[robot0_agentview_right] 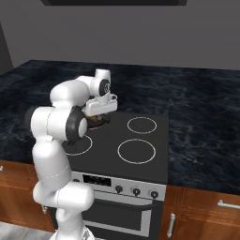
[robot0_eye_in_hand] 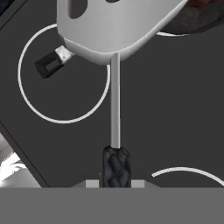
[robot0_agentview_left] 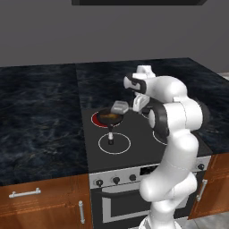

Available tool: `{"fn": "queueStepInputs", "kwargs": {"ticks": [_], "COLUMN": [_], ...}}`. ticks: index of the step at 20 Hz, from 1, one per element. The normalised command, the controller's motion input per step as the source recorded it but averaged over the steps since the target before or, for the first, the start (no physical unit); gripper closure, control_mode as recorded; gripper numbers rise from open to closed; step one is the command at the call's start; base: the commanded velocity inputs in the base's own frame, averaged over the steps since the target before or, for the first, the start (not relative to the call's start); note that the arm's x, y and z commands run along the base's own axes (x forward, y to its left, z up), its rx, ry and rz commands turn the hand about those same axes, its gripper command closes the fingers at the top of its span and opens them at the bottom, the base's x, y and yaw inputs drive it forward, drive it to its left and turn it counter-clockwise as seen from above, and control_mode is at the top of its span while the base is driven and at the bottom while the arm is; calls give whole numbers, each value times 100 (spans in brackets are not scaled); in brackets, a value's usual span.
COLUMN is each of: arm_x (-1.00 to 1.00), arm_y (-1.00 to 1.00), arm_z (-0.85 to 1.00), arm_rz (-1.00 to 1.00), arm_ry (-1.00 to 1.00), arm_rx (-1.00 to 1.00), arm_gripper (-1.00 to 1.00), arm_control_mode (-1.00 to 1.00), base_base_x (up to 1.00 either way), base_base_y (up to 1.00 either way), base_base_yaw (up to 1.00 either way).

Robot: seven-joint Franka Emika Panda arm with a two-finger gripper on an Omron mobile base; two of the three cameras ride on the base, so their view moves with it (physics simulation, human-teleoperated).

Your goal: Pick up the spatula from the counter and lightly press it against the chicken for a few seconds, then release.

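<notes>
Closest to the hand camera is the spatula (robot0_eye_in_hand: 114,100). Its handle is dark, with a braided, rope-like texture, and the gripper (robot0_eye_in_hand: 116,181) is closed tightly on it. From the handle a thin, straight metal rod goes up to a wide blade. The blade is pale grey, smooth and rounded at the lower edge, with oval slots cut in it.

Beyond the blade lies the pan handle (robot0_eye_in_hand: 52,65), with a black blocky end and a short silver neck. It lies inside a thin white burner ring (robot0_eye_in_hand: 63,121) drawn on the flat, matte black stove top (robot0_agentview_left: 138,134).

From the base cameras, the nearest things are the brown wooden cabinets (robot0_agentview_left: 44,201) with brushed metal bar handles (robot0_agentview_left: 24,193). Then comes the steel oven front with round dark knobs (robot0_agentview_left: 116,180). A small panel between the knobs is too blurred to read.

Farther back, the dark round pan (robot0_agentview_left: 110,118) sits on a burner glowing red (robot0_agentview_left: 96,119), and the brownish chicken (robot0_agentview_left: 108,116) is inside it. The spatula blade is over the pan's right rim; I cannot tell if it touches the chicken.

Around the stove is the counter (robot0_agentview_left: 40,116) of black, veined stone, and behind it a plain grey wall (robot0_agentview_left: 89,36).
</notes>
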Motion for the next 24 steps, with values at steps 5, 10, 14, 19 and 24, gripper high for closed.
{"fn": "queueStepInputs", "kwargs": {"ticks": [5,10,14,19,24], "arm_x": [27,25,23,20,21], "arm_y": [13,15,15,5,0], "arm_z": [-22,-13,-2,0,-5], "arm_rz": [1,1,1,2,3], "arm_ry": [8,4,0,-1,-3], "arm_rx": [-1,-1,0,0,0], "arm_gripper": [100,100,100,100,100], "arm_control_mode": [-100,-100,-100,-100,-100], "base_base_x": [0,0,0,0,0], "base_base_y": [0,0,0,0,0], "base_base_yaw": [0,0,0,0,0]}}
